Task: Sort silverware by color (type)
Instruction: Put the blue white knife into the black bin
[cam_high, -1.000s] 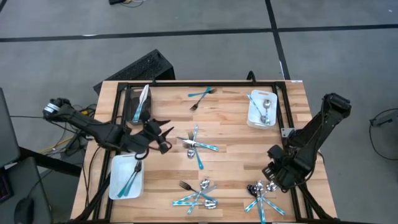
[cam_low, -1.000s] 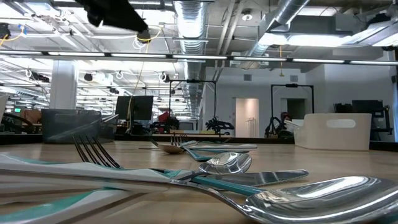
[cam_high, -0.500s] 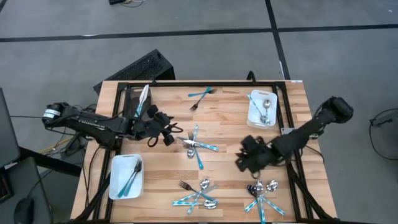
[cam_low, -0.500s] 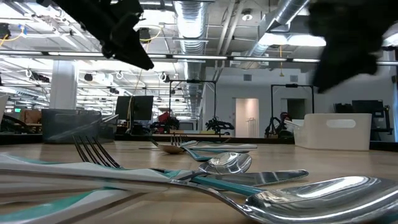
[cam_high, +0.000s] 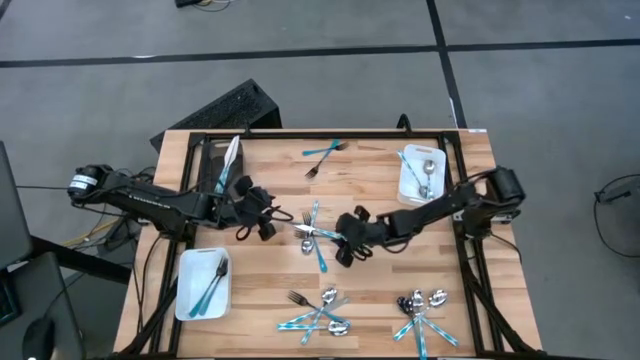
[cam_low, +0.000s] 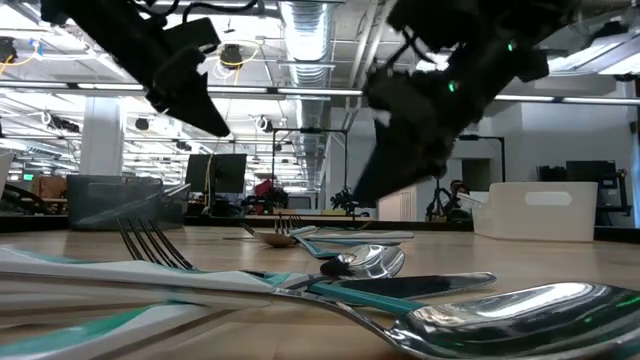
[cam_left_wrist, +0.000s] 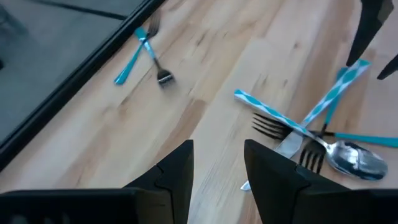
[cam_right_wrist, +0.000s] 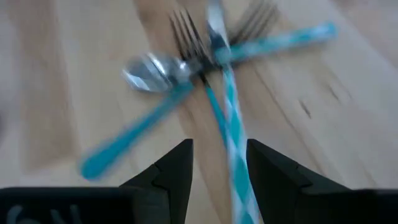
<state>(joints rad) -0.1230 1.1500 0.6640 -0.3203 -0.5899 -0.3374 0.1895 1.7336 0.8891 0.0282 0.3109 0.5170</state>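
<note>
Teal-handled pieces lie crossed in a small central cluster (cam_high: 316, 232) in the middle of your wooden table (cam_high: 370, 190), and both arms converge on it. Your right gripper (cam_high: 347, 240) reaches in from the right and hangs just beside the cluster; its wrist view looks past parted, empty fingers (cam_right_wrist: 174, 171) at a spoon (cam_right_wrist: 149, 71), forks and striped teal handles crossed over one another. Your left gripper (cam_high: 262, 212) sits near the cluster's other side, a little apart from it. Its fingers (cam_left_wrist: 177, 171) are also spread and hold nothing, with the same crossed pieces (cam_left_wrist: 308, 127) ahead of them.

Elsewhere, you have two teal-handled forks (cam_high: 322, 152) lying crossed near the far edge. Two more piles sit at the near edge: one (cam_high: 318, 312) toward the middle, one (cam_high: 422, 312) toward the right. The white bin (cam_high: 420, 175) at the far right holds a spoon and a teal-handled piece. The white bin (cam_high: 202, 283) at the near left holds teal-handled pieces, and the dark bin (cam_high: 220, 165) at the far left holds another couple.
</note>
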